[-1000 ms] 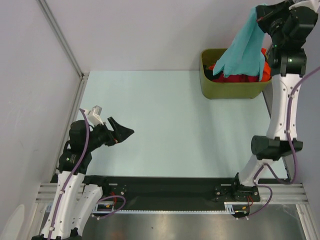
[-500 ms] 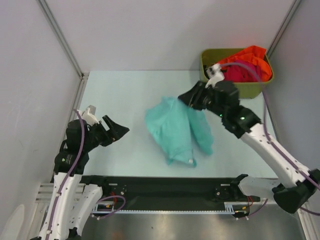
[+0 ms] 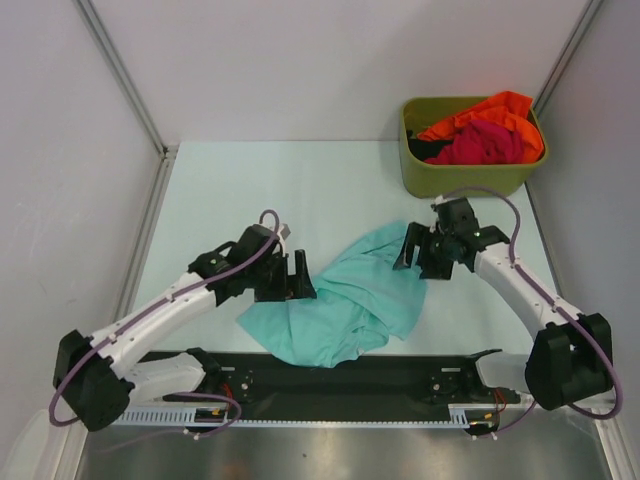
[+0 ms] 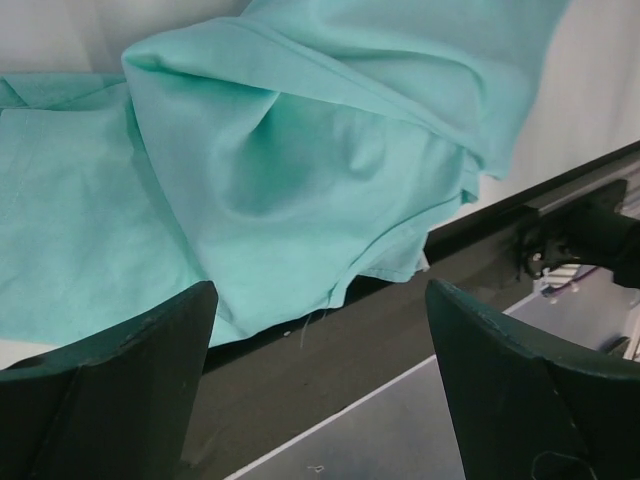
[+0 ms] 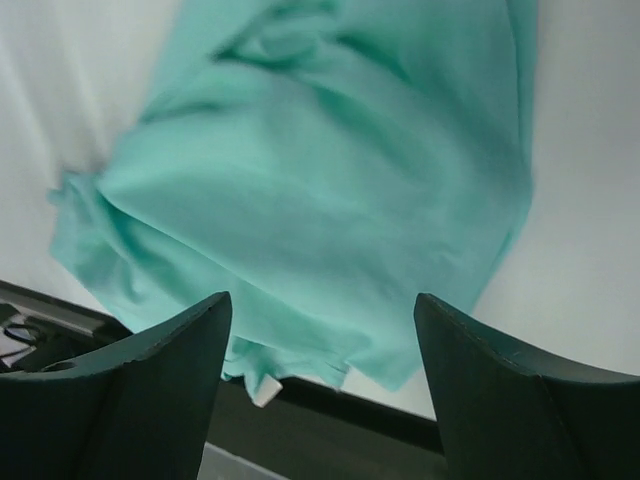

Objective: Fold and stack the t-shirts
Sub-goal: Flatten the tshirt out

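The teal t-shirt lies crumpled on the table near the front edge, its lower part hanging over the black rail. My left gripper stands open at the shirt's left edge, nothing between its fingers. Open as well, my right gripper hovers at the shirt's upper right corner, holding nothing. The left wrist view shows the teal t-shirt wrinkled ahead of the jaws; the right wrist view shows the teal t-shirt spread below. An orange t-shirt and a magenta-red t-shirt sit bunched in the bin.
The olive-green bin stands at the back right corner of the table. A black rail runs along the front edge. Grey walls close in on the left and right.
My right gripper has carried the teal shirt from above the bin to the table front and let go of it. My left arm has swung right to the shirt's left edge.
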`<state>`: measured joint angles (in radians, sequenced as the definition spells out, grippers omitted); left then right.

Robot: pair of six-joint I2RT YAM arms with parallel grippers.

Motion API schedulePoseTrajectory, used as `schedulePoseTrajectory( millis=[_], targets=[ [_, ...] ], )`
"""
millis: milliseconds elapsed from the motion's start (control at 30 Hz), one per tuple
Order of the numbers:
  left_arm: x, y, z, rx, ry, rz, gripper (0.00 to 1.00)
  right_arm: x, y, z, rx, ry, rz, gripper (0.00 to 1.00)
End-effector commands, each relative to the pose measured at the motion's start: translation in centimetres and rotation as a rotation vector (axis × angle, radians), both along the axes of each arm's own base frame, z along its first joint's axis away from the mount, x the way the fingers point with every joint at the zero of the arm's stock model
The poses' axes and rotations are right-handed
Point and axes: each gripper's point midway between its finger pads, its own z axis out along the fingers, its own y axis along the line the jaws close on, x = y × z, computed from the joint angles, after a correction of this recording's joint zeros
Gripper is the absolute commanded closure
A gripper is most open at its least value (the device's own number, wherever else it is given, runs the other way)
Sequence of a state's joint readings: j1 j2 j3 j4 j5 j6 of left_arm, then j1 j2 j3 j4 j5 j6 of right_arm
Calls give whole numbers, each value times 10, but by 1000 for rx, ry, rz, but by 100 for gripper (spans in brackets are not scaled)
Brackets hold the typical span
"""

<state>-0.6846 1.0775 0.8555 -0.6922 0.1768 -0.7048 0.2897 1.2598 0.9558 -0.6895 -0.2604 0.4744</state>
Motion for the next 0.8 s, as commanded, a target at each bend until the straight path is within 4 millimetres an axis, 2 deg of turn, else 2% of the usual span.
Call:
schedulePoseTrajectory(
  millis=[0, 67, 167, 200, 333, 367, 467, 533, 633, 733, 767],
  targets=[
    [13, -8, 0, 41, -44, -50, 7, -39, 5, -28, 19, 152, 56, 20],
    [10, -7, -17, 80, 2, -63, 8, -50, 5, -36, 20, 178, 44, 22],
    [1, -16, -28, 37, 38, -100, 16, -64, 18, -36, 38, 156, 79, 27],
    [-3, -23, -27, -4, 49, -124, 18, -72, 30, -35, 41, 141, 139, 27],
    [-15, -14, -49, 47, 117, -128, 11, -88, 57, -33, 55, 81, 273, 26],
    [-18, -10, -55, 63, 128, -123, 8, -87, 60, -35, 52, 71, 283, 25],
    [-21, -7, -66, 63, 129, -122, 7, -90, 64, -51, 17, 98, 313, 25],
    [-20, -13, -70, 38, 124, -130, 7, -86, 65, -62, -22, 106, 316, 26],
    [-20, -9, -86, 71, 136, -128, 12, -74, 65, -73, -76, 104, 306, 34],
    [-15, -7, -89, 95, 117, -133, 21, -68, 68, -81, -93, 123, 310, 45],
    [-13, -5, -90, 104, 105, -131, 26, -65, 70, -80, -97, 118, 306, 48]
  ],
)
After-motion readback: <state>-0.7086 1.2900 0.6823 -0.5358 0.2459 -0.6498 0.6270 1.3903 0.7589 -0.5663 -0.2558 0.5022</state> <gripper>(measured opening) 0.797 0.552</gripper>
